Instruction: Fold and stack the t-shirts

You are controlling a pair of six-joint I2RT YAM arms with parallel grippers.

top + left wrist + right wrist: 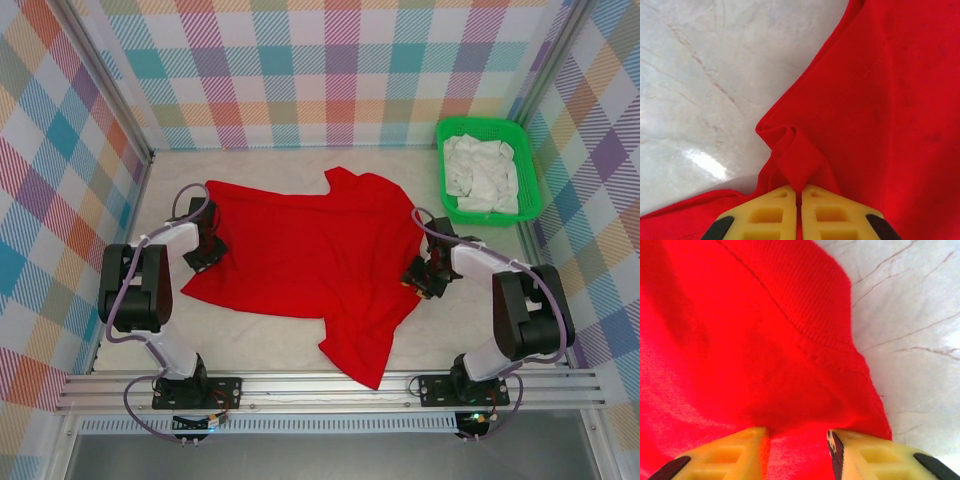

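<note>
Cloth of the red t-shirt [310,255] lies spread but rumpled across the middle of the table [270,340], with one flap trailing toward the near edge. The left arm bends low at the shirt's left hem, and the left claw [799,192] is pressed together, pinching a small fold of red fabric. The right arm crouches at the right hem, the right claw [797,436] spread with cloth lying between its fingers. Bare pale table shows along the left, near and right edges. A green basket [527,175] holding white cloth [480,170] sits in the far right corner.
</note>
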